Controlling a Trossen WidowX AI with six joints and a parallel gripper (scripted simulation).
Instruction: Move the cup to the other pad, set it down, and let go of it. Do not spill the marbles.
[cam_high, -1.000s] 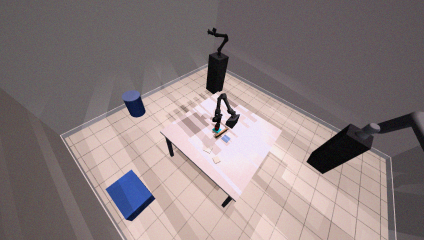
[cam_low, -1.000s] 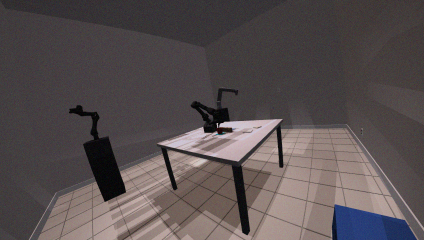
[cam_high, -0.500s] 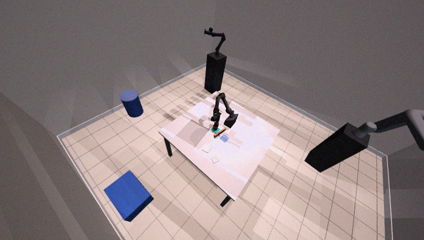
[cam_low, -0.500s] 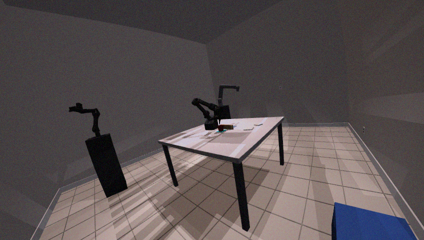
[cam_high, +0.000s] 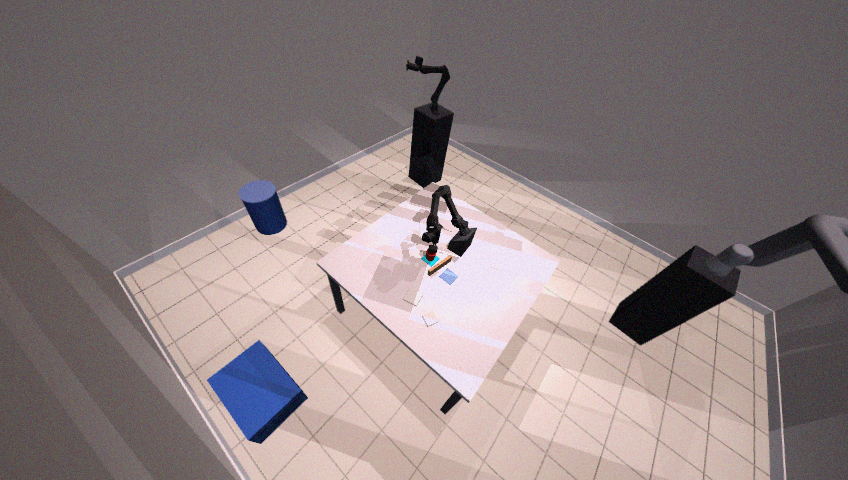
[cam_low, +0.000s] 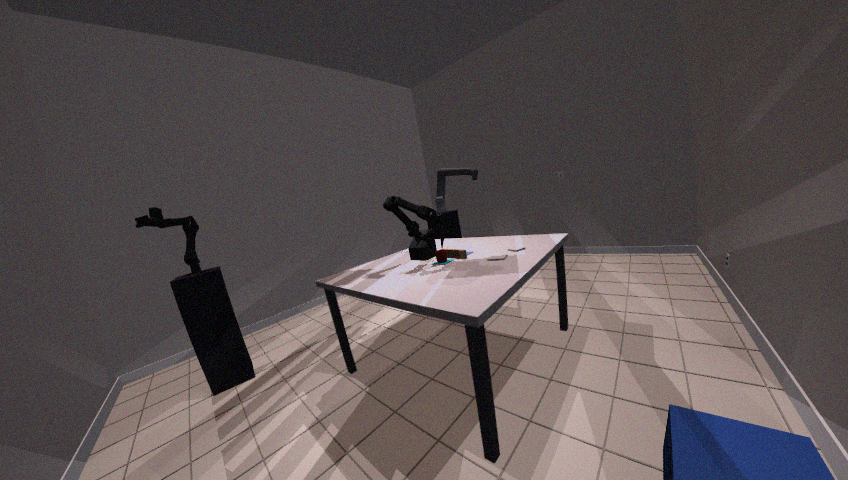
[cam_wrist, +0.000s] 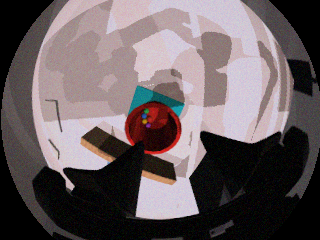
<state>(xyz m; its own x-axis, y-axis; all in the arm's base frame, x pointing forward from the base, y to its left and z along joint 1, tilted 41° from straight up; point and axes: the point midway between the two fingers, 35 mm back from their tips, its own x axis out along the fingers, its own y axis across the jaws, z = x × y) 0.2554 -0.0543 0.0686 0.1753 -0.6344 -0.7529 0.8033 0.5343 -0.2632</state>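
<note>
The red cup (cam_high: 431, 255) (cam_low: 440, 256) (cam_wrist: 153, 128) stands upright on the teal pad (cam_high: 424, 259) (cam_low: 448, 260) (cam_wrist: 144, 95). Several small coloured marbles (cam_wrist: 145, 118) lie inside the cup in the wrist view. My gripper (cam_high: 433, 246) (cam_low: 442, 242) (cam_wrist: 172, 139) is open and empty, just above the cup. In the wrist view its fingers are spread apart, and the left fingertip overlaps the near rim in the picture; I cannot tell if they touch. The blue pad (cam_high: 448, 276) (cam_low: 469, 253) lies on the other side of a wooden bar, with nothing on it.
The low wooden bar (cam_high: 439, 265) (cam_low: 457, 253) (cam_wrist: 111, 145) lies between the two pads, close to the cup. Two thin pale squares lie farther out on the table (cam_high: 499, 309) (cam_low: 416, 297). Other arms stand on dark pedestals beyond the table.
</note>
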